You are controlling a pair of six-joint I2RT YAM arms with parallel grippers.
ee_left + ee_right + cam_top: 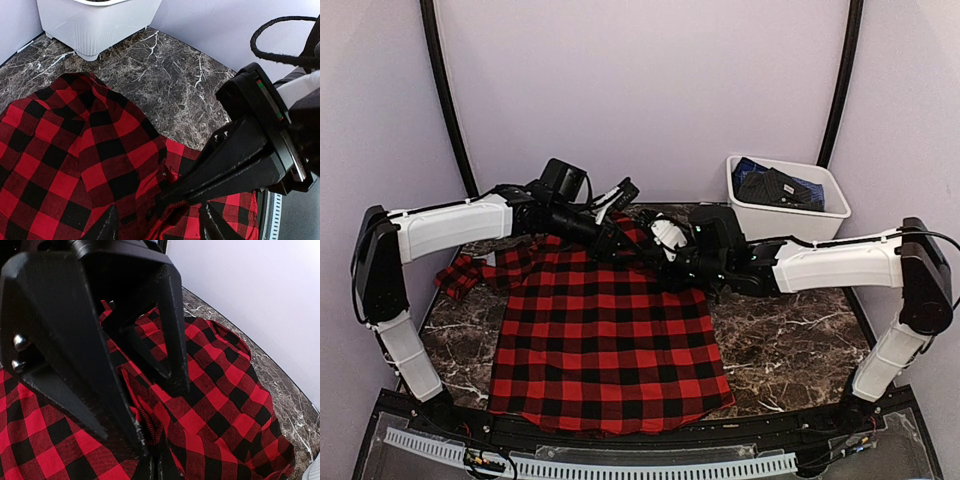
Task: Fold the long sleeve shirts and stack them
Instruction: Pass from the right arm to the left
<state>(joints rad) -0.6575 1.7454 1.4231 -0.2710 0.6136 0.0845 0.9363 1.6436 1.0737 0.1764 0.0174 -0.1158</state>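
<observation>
A red-and-black check flannel shirt (605, 340) lies spread on the marble table, hem toward the near edge, one sleeve bunched at the left (465, 272). Both grippers meet at its collar end. My right gripper (665, 255) is shut on a raised fold of the cloth near the collar; its pinch shows in the right wrist view (159, 467) and in the left wrist view (164, 196). My left gripper (618, 243) is open, and its fingers (107, 226) straddle that same fold without closing on it. It appears large in the right wrist view (161, 415). The shirt fills both wrist views (65, 150) (225, 390).
A white plastic tub (790, 215) holding dark clothing (775, 185) stands at the back right, also in the left wrist view (100, 25). The marble table (790, 330) is bare to the right of the shirt. Walls close in behind and at both sides.
</observation>
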